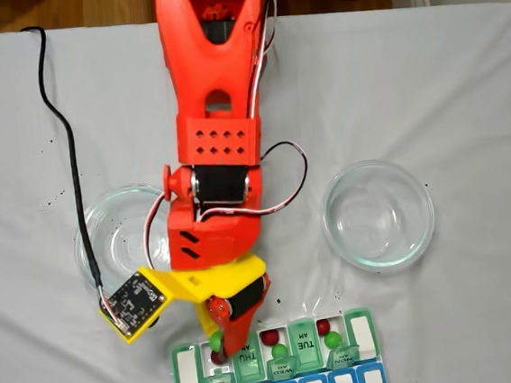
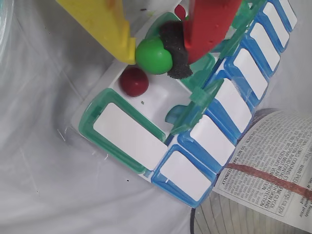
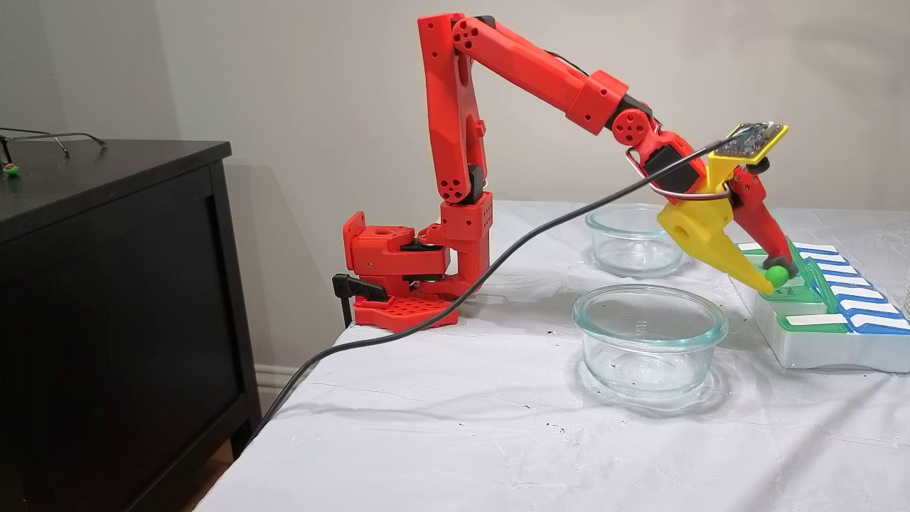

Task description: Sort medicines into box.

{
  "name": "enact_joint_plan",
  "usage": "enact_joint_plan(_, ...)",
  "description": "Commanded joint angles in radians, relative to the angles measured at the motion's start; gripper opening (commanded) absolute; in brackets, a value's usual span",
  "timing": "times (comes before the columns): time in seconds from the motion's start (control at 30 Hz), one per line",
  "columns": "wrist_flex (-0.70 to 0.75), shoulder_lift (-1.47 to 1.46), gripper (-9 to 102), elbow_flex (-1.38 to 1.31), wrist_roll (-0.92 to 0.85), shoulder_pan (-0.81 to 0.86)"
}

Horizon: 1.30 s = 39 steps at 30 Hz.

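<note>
The box [image 1: 363, 331] lies at the near table edge in a fixed view, with green lids open over white compartments and a blue row in front. My gripper [image 2: 153, 58] hangs over its left open compartment, shut on a green pill [image 2: 153, 55] held between the yellow finger and the red finger's black pad. Just below, a dark red pill [image 2: 134, 81] rests in that compartment. Two compartments further right each hold a red pill [image 1: 270, 338] and a green pill [image 1: 279, 349]. From the side, the held green pill [image 3: 776, 276] sits just above the box [image 3: 817, 348].
Two clear glass bowls stand behind the box, one left [image 1: 88, 235] partly under the arm and one right [image 1: 380, 265]. A black cable [image 1: 74, 173] runs along the left. Printed paper [image 2: 273, 161] lies beside the box. A black cabinet [image 3: 106, 284] stands off the table.
</note>
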Motion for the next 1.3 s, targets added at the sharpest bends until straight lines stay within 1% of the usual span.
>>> enact_joint_plan(0.0, -0.009, 0.015, 0, -0.098, 0.008, 0.011)
enact_joint_plan(0.43, -0.052, 0.02, 0, -0.12, 0.017, 0.034)
enact_joint_plan(0.8, -0.144, -0.026, 0, -0.098, 0.021, 0.02)
enact_joint_plan(1.17, -0.176, -0.055, 0, -0.11, 0.023, 0.015)
enact_joint_plan(1.2, -0.181, -0.055, 1, -0.107, 0.017, 0.015)
enact_joint_plan(1.27, -0.204, -0.052, 10, -0.092, 0.018, 0.015)
